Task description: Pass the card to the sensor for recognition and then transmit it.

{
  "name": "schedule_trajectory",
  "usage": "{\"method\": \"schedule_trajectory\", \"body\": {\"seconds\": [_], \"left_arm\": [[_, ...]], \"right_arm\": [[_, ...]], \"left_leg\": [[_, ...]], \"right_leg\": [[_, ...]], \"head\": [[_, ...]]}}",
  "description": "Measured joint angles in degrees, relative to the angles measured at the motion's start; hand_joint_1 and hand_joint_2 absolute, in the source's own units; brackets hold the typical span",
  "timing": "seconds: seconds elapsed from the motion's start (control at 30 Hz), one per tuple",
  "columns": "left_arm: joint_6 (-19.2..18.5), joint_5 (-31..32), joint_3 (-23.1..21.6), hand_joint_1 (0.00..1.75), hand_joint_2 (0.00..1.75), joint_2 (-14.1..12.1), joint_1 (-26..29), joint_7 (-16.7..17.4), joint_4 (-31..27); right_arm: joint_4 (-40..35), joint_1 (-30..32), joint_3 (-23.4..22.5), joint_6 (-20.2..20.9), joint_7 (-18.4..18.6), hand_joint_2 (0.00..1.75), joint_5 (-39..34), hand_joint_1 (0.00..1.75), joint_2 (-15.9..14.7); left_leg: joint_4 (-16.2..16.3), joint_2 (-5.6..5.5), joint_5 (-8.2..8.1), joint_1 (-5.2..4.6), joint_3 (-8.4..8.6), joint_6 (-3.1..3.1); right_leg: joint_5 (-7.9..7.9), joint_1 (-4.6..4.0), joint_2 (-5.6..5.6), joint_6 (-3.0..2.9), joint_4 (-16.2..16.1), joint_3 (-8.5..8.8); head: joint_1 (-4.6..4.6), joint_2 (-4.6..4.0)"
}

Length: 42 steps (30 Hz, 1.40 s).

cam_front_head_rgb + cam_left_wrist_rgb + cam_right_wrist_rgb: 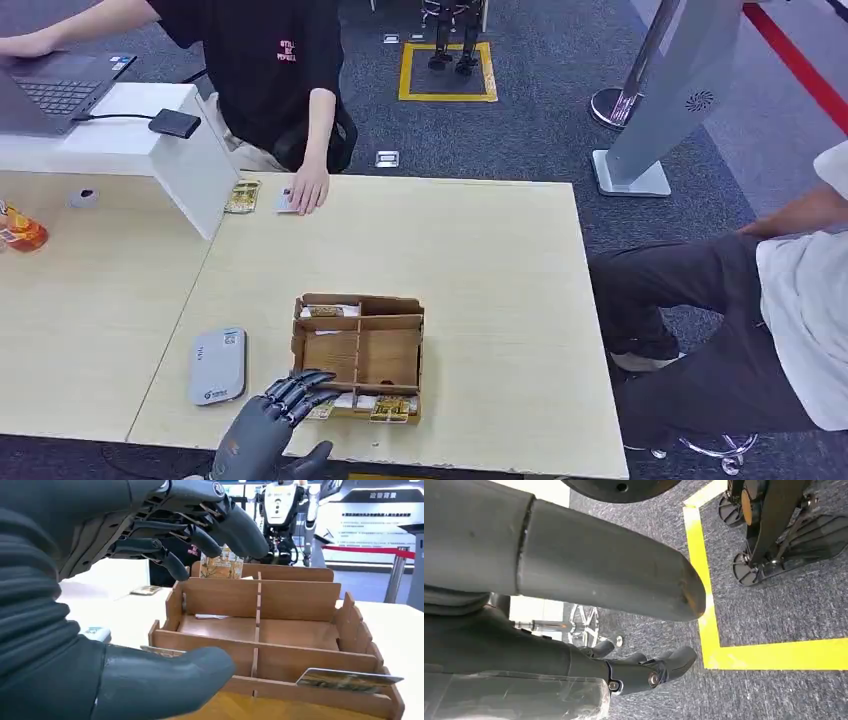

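A wooden divider box (360, 352) stands near the table's front edge. Patterned cards lie in its front row (391, 407) and back row (326, 311). My left hand (268, 428) hovers at the box's front left corner with fingers spread and holds nothing. In the left wrist view the fingers (200, 535) arch above the box (260, 630), the thumb (165, 685) sits low beside a flat card (161, 651), and another card (350, 678) lies in the front right slot. The grey sensor (218, 365) lies left of the box. My right hand (574, 650) hangs over the carpet, empty.
A person across the table rests a hand on a card (288, 199), with another card (242, 196) beside it. A white stand (150, 140) carries a laptop (50, 90). A seated person (740, 320) is close to the table's right edge. An orange drink bottle lies far left.
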<state>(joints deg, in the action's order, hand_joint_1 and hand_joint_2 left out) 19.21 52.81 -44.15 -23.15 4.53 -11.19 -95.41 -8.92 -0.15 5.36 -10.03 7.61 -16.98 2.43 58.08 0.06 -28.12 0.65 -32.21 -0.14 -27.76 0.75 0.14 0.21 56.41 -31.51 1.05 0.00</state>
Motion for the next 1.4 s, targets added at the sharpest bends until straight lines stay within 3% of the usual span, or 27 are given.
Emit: {"method": "schedule_trajectory", "body": {"seconds": [0.37,0.53,0.83,1.4], "left_arm": [[0.22,4.81,0.02,0.44,1.75,-0.24,-0.03,2.23,1.07],[2.28,7.19,0.02,0.45,1.75,-0.17,-0.02,3.80,2.06],[2.95,7.98,0.02,0.47,1.75,0.13,0.00,4.66,3.61],[6.84,15.91,0.02,0.54,1.75,0.31,0.12,11.93,5.92]], "right_arm": [[0.00,0.00,0.00,0.15,0.02,0.00,0.13,0.00,0.00],[0.00,0.00,0.00,0.07,0.02,0.00,0.26,0.00,0.00],[0.00,0.00,-0.02,0.04,0.20,0.00,0.26,0.00,0.00],[0.00,0.00,-0.35,0.00,0.28,0.00,0.61,0.00,0.00]], "left_leg": [[0.00,0.00,0.00,-0.01,0.00,0.00],[0.00,0.00,0.00,-0.01,0.00,0.00],[0.00,0.00,0.00,0.00,0.00,0.00],[0.00,0.00,0.00,-0.01,-0.01,0.00]], "right_leg": [[0.00,0.01,0.00,0.00,0.00,0.00],[0.00,0.01,0.00,0.00,0.00,0.00],[0.00,0.01,0.00,0.00,0.00,0.00],[0.00,0.01,0.00,0.00,0.00,0.00]], "head": [[0.00,0.00],[0.02,0.00],[0.00,0.00],[0.00,0.00]]}}
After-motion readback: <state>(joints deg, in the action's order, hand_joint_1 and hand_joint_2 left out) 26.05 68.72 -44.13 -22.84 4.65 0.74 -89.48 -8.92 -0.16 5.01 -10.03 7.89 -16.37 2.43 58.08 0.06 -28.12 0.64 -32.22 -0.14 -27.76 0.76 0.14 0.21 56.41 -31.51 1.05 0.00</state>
